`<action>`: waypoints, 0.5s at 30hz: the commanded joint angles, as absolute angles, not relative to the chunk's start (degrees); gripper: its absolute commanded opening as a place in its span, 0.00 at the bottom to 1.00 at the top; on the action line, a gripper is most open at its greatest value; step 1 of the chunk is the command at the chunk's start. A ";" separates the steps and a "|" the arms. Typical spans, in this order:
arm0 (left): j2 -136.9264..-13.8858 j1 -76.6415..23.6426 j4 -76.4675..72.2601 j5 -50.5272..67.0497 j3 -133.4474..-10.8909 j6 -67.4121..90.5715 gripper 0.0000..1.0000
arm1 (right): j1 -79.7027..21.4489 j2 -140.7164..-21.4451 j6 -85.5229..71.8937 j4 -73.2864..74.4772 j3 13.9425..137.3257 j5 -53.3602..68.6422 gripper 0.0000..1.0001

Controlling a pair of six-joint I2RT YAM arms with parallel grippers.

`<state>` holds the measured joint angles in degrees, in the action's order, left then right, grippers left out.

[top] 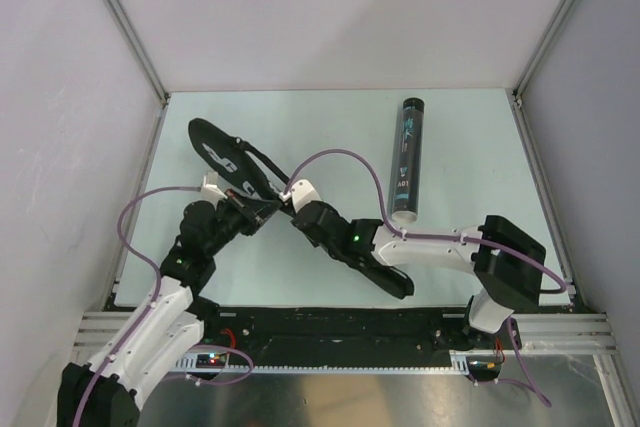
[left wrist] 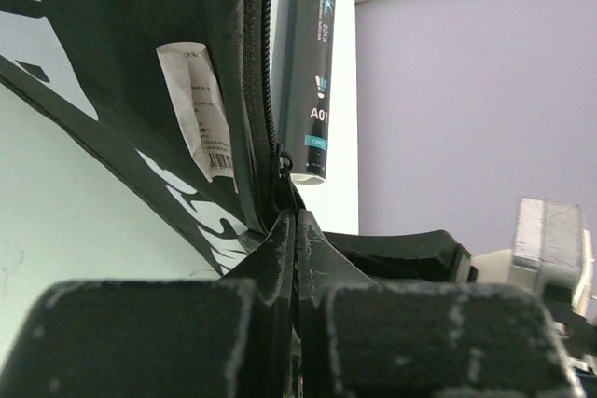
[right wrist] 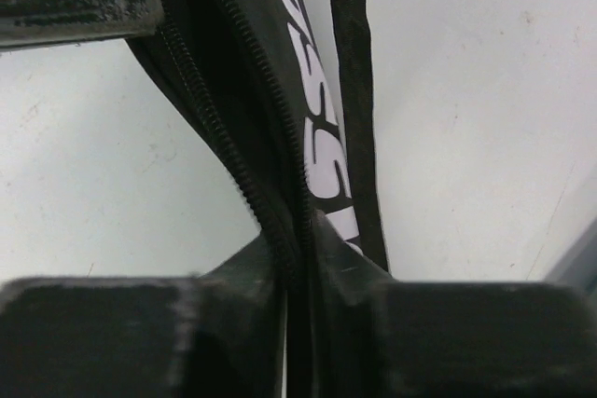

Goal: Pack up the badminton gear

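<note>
The black racket bag (top: pixel 226 156) with white lettering lies at the left back of the table, its narrow end pointing towards the arms. My left gripper (top: pixel 262 210) is shut on the bag's zipper pull (left wrist: pixel 276 157) at that end. My right gripper (top: pixel 284 203) meets it from the right and is slightly open around the zipper seam (right wrist: pixel 300 195). The black tube (top: pixel 407 161) lies at the right back, its open end towards me, and also shows in the left wrist view (left wrist: pixel 314 62). No rackets or shuttlecocks are in view.
A black strap (right wrist: pixel 354 90) of the bag trails over the table beside the right gripper. A white label (left wrist: pixel 199 107) hangs on the bag's side. Grey walls close the table in at the left, back and right.
</note>
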<state>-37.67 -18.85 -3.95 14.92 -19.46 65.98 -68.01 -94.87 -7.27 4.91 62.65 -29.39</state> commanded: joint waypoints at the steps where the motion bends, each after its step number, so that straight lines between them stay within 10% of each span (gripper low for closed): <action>1: -39.02 -19.97 -4.26 14.37 -19.83 63.68 0.00 | -67.83 -91.56 -8.54 6.39 67.73 -28.56 0.29; 6: -42.84 -19.99 -4.22 14.27 -22.39 61.31 0.00 | -68.23 -84.14 -10.58 17.90 64.77 -23.71 0.63; 15: -43.94 -19.94 -3.96 13.41 -23.69 60.08 0.00 | -70.51 -71.54 -18.85 26.66 49.86 -16.79 0.71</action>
<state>-43.62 -19.40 -3.92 14.31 -21.43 62.41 -69.14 -74.63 -13.98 20.69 54.83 -20.25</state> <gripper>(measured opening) 0.005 0.704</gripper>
